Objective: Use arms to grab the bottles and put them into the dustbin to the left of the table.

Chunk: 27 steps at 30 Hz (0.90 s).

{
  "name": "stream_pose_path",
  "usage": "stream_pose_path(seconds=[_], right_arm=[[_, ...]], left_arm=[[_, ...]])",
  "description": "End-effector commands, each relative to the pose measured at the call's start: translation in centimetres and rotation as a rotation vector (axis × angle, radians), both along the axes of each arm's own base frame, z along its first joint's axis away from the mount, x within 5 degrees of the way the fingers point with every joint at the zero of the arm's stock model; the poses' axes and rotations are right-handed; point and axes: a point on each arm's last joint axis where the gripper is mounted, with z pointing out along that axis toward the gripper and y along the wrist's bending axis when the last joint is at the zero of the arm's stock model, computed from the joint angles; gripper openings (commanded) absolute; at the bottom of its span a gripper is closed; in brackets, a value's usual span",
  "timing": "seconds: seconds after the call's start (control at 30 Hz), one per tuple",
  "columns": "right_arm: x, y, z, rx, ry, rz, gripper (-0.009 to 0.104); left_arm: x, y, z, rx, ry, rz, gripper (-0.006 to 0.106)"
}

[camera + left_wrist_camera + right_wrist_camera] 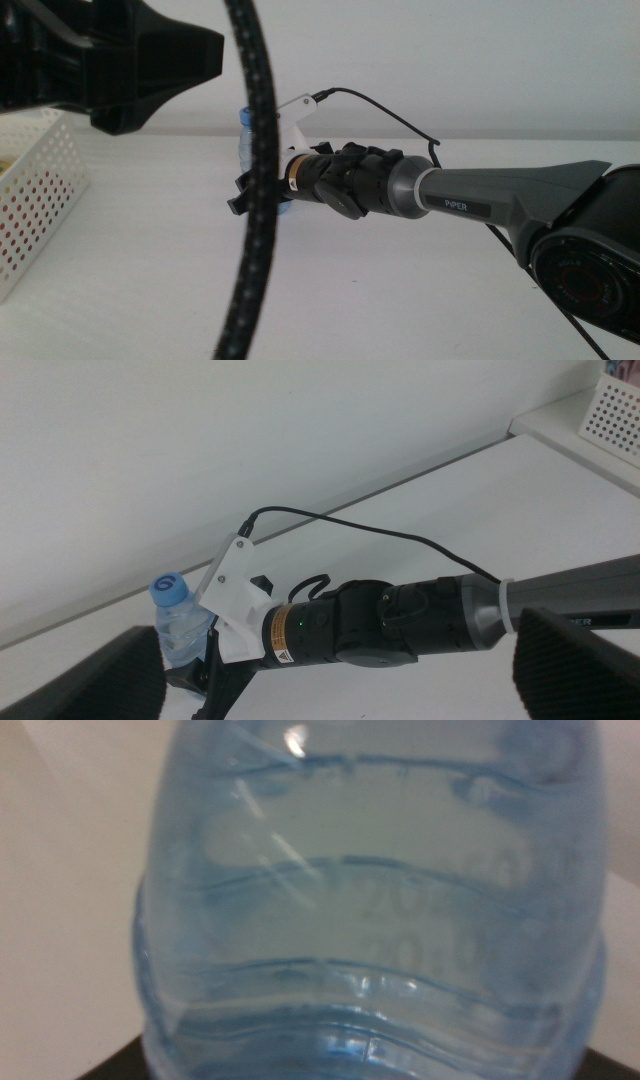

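One perforated white dustbin (pixel 35 200) at nine o'clock on the tabletop (pixel 400 290). Near centre, blue-capped water bottle (pixel 246 150) upright, clamped in the right tool (pixel 250 195). Left tool (pixel 130 70) at eleven o'clock, open and empty.

Middle view over table (pixel 400 300), left wrist view above, both sharing water bottle (pixel 178 622), right wrist close-up.

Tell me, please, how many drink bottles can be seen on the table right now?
1: a squat clear blue-capped water bottle stands near the table's far edge, at the right gripper. The black cable and left arm up front may hide others.
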Motion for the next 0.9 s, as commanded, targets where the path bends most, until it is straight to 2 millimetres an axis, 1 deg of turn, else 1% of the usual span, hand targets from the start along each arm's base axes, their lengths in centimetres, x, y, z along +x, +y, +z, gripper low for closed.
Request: stream_pose_path(seconds=[0.0, 0.03, 0.1, 0.13, 0.3, 0.4, 0.43, 0.5, 0.63, 0.7, 0.77, 0.87], right_arm=[[-0.1, 0.0, 0.0, -0.024, 0.005, 0.003, 0.001], [-0.1, -0.1, -0.1, -0.036, 0.02, -0.005, 0.011], [-0.2, -0.2, -0.3, -0.039, 0.04, -0.019, 0.02], [-0.2, -0.3, -0.4, -0.038, 0.055, -0.029, 0.026], [-0.3, -0.4, -0.5, -0.04, 0.08, -0.048, 0.064], [-0.3, -0.5, -0.4, -0.041, 0.092, -0.056, 0.081], [-0.4, -0.6, -0.1, -0.049, 0.097, -0.061, 0.085], [-0.6, -0.9, 0.8, -0.072, 0.117, -0.078, 0.088], [-1.4, -1.7, 2.9, -0.073, 0.223, -0.147, 0.088], [-2.3, -2.2, 3.9, -0.067, 0.272, -0.166, 0.088], [-3.3, -2.9, 4.3, -0.058, 0.306, -0.168, 0.088], [-5.0, -4.0, 5.8, -0.05, 0.319, -0.148, 0.088]], left_arm=[[-0.2, -0.1, 0.3, -0.015, -0.018, -0.004, 0.093], [-0.2, -0.1, 0.3, -0.015, -0.018, -0.004, 0.093], [-0.2, -0.1, 0.3, -0.015, -0.018, -0.004, 0.093], [-0.2, -0.1, 0.3, -0.015, -0.018, -0.004, 0.093], [-0.2, -0.1, 0.3, -0.015, -0.018, -0.004, 0.093], [-0.2, -0.1, 0.3, -0.015, -0.018, -0.004, 0.093], [-0.2, -0.1, 0.3, -0.015, -0.018, -0.004, 0.093], [-0.2, -0.1, 0.3, -0.015, -0.018, -0.004, 0.093], [-0.2, -0.1, 0.3, -0.015, -0.018, -0.004, 0.093], [-0.2, -0.1, 0.3, -0.015, -0.018, -0.004, 0.093], [-0.2, -0.1, 0.3, -0.015, -0.018, -0.004, 0.093], [-0.2, -0.1, 0.3, -0.015, -0.018, -0.004, 0.093]])
